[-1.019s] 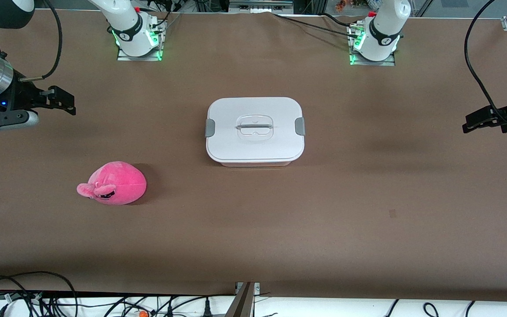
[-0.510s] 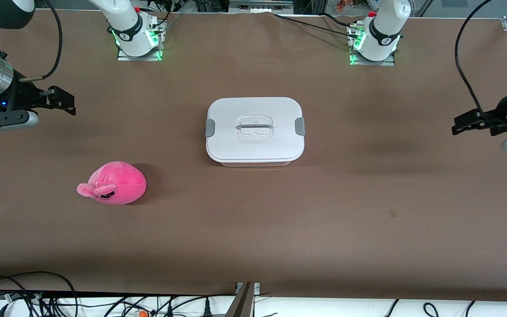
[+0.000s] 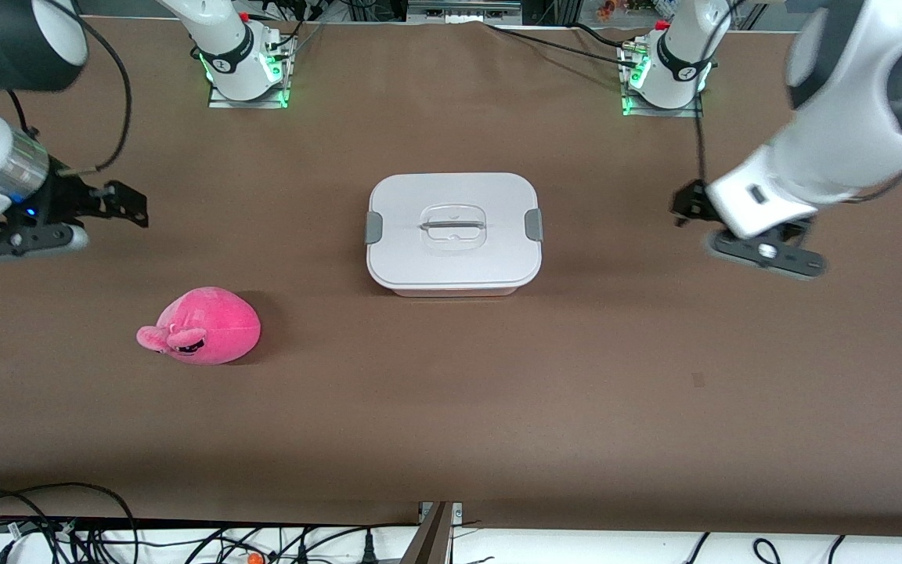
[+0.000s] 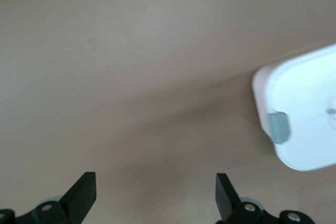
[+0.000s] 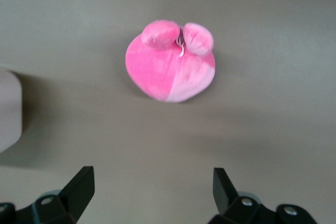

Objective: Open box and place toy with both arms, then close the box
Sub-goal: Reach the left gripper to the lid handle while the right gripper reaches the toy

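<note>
The box (image 3: 453, 258) stands shut at mid-table, its white lid (image 3: 451, 196) showing two grey clips (image 3: 533, 225) and a clear handle (image 3: 452, 225). The hot-pink toy (image 3: 200, 325) lies nearer the front camera than the box, toward the right arm's end. My right gripper (image 3: 136, 205) hangs open and empty over bare table; in its wrist view (image 5: 152, 181) the toy (image 5: 170, 66) lies ahead, apart from it. Also open and empty, my left gripper (image 3: 682, 207) is over bare table between the box and the left arm's end; ahead of it (image 4: 154, 184) lie the lid (image 4: 304, 103) and one clip (image 4: 278, 127).
The two arm bases (image 3: 243, 70) (image 3: 666, 74) stand along the table's edge farthest from the front camera. Loose cables (image 3: 67, 533) run under the edge nearest that camera. A small dark mark (image 3: 699, 380) is on the brown tabletop (image 3: 451, 407).
The left arm has swung in from the table's end toward the box, its gripper now much closer to the clip. The right gripper has shifted slightly toward the box. Box and toy have not moved.
</note>
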Robot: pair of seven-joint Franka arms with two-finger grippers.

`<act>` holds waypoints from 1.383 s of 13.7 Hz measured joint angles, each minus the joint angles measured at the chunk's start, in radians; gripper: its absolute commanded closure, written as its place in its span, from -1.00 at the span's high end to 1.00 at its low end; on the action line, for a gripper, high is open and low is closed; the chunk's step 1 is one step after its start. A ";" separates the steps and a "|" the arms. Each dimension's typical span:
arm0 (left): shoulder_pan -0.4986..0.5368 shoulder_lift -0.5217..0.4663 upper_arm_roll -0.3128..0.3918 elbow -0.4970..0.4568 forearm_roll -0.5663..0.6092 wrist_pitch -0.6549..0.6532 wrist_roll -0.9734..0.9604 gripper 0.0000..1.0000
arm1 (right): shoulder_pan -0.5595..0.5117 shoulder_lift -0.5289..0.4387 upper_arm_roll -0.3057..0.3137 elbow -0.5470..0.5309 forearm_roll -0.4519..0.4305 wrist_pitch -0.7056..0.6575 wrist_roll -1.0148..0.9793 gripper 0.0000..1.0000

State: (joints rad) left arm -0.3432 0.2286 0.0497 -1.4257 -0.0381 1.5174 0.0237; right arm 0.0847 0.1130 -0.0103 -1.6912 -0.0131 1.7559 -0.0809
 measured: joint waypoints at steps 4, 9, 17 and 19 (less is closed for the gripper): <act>-0.185 0.025 -0.016 0.000 -0.042 0.006 0.000 1.00 | -0.002 0.086 -0.012 -0.038 0.000 0.124 0.002 1.00; -0.369 0.137 -0.027 0.039 -0.042 0.126 0.121 1.00 | -0.005 0.186 -0.022 -0.041 0.006 0.266 0.004 1.00; -0.461 0.309 -0.027 0.051 0.005 0.330 0.551 1.00 | -0.007 0.327 -0.026 -0.042 0.038 0.471 0.004 0.99; -0.489 0.341 -0.027 0.051 0.015 0.362 0.573 1.00 | -0.008 0.354 -0.026 -0.048 0.039 0.511 0.004 0.88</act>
State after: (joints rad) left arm -0.8320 0.5692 0.0226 -1.3749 -0.0232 1.8791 0.5972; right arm 0.0771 0.4667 -0.0359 -1.7392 0.0256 2.2673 -0.0765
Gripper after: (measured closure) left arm 0.000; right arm 0.004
